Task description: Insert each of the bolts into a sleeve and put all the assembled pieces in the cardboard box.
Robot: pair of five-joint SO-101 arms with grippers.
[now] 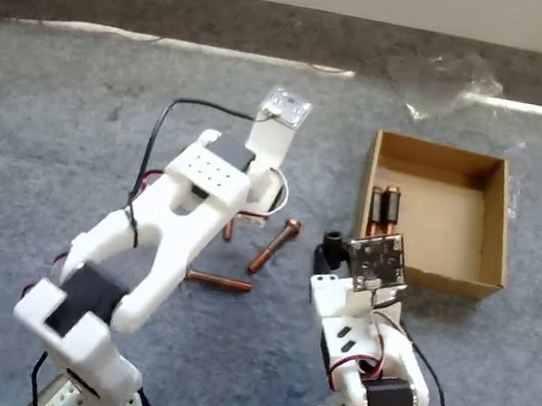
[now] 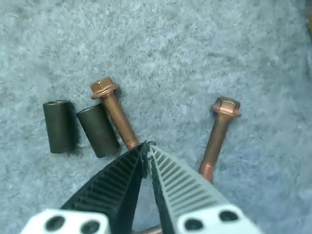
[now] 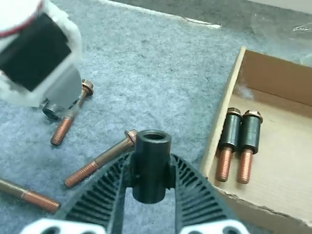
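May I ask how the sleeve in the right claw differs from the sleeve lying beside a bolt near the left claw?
The held sleeve stands upright, bore up; the loose sleeve lies flat on the carpet. The held sleeve is clamped in the right claw; the loose sleeve is ungripped. Both are dark and empty.

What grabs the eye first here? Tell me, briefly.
The right end effector grips a dark sleeve upright, next to the cardboard box, where two assembled pieces lie side by side. The left end effector, shut, hangs over the grey carpet between two loose copper bolts, with two bare sleeves beside one.
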